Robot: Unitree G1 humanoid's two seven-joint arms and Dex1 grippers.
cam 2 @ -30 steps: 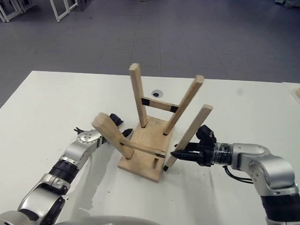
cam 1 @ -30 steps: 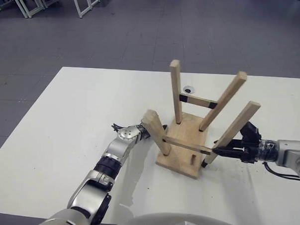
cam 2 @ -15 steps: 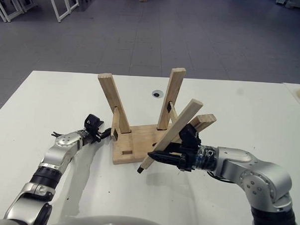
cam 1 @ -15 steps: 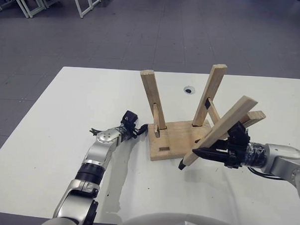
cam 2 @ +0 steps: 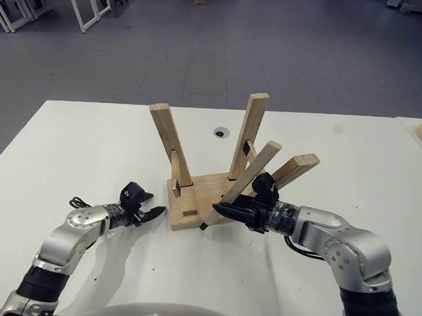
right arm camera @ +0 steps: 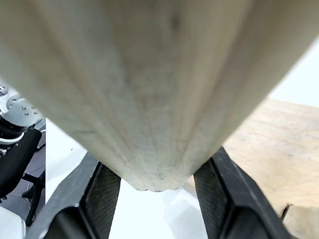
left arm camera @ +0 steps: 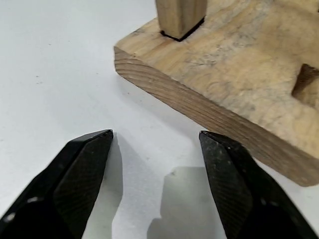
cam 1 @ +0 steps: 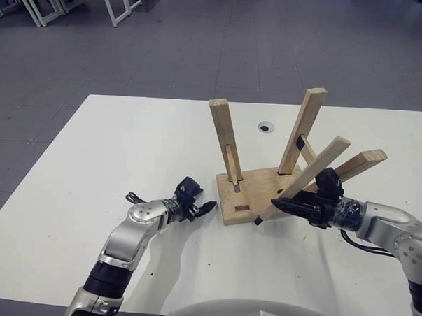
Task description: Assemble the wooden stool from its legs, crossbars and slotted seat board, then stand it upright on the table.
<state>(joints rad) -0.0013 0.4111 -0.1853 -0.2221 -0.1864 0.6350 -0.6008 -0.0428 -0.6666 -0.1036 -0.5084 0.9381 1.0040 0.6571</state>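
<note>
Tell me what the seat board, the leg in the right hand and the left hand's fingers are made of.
Seat board: bare, unvarnished-looking wood, grain and rough edge visible. Leg in the right hand: same pale wood, matte. Left hand fingers: black, finely textured, probably plastic or rubber.

Head stereo pair down over the table (cam 1: 92, 160); wrist cameras close against stool (left arm camera: 224, 84).

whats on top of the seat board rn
A left leg and a back leg stand in the seat board, beside an empty slot. The right tool holds a slanted leg across it, hiding where a fourth leg ends.
</note>
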